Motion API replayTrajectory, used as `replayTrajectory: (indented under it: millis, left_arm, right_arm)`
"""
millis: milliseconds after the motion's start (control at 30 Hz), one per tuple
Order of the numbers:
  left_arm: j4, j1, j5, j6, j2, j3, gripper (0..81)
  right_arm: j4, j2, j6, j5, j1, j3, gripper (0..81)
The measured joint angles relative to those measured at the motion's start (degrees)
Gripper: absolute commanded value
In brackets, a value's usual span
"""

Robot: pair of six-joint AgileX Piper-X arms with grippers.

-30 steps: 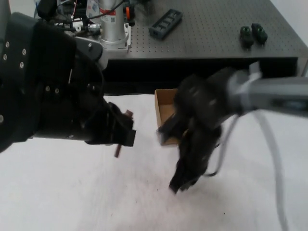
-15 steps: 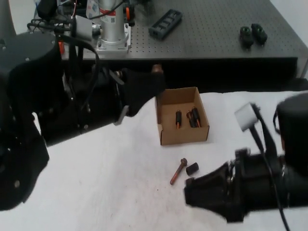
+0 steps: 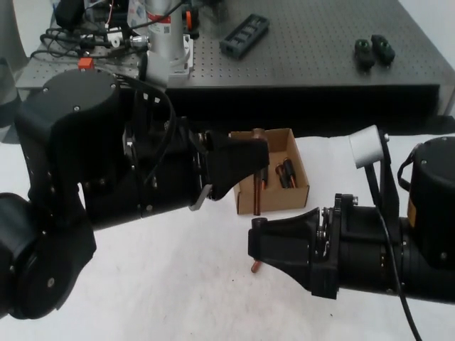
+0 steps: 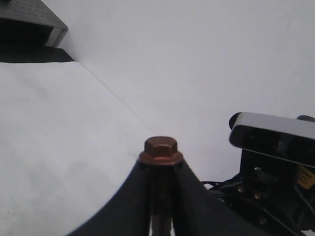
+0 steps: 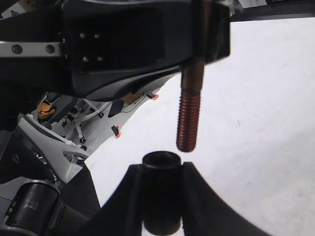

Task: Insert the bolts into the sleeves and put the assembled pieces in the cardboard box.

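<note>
1. The left claw [image 4: 161, 169] pinched a copper-coloured bolt [image 4: 160, 150] just under its hexagonal head; the threaded shank hung down, its tip near the sleeve's mouth but not yet in it.
2. The right claw [image 5: 161, 169] was clamped on a short black sleeve [image 5: 161, 194], held upright beneath the bolt.
3. Both parts looked rigid, small and light; smooth metal could slip or tilt, so a hold below the head and on the sleeve's wall seemed soundest.
4. Beyond them, the cardboard box [image 3: 281, 197] held finished pieces [image 3: 286, 172]; another bolt [image 3: 255, 267] lay on the white cloth [image 3: 178, 284].
</note>
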State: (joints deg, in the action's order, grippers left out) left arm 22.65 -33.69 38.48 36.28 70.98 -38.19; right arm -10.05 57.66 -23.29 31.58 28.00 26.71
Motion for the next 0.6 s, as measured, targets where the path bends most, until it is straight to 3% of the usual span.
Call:
replayTrajectory:
  millis: [367, 600]
  left_arm:
    - [3.32, 0.00, 0.00, 0.44, 0.00, 0.00, 0.7]
    - [3.62, 0.00, 0.00, 0.44, 0.00, 0.00, 0.7]
  right_arm:
    - [1.65, 0.00, -0.93, -0.33, 0.00, 0.00, 2.4]
    - [-2.71, 0.00, -1.00, -4.56, 0.00, 0.00, 2.4]
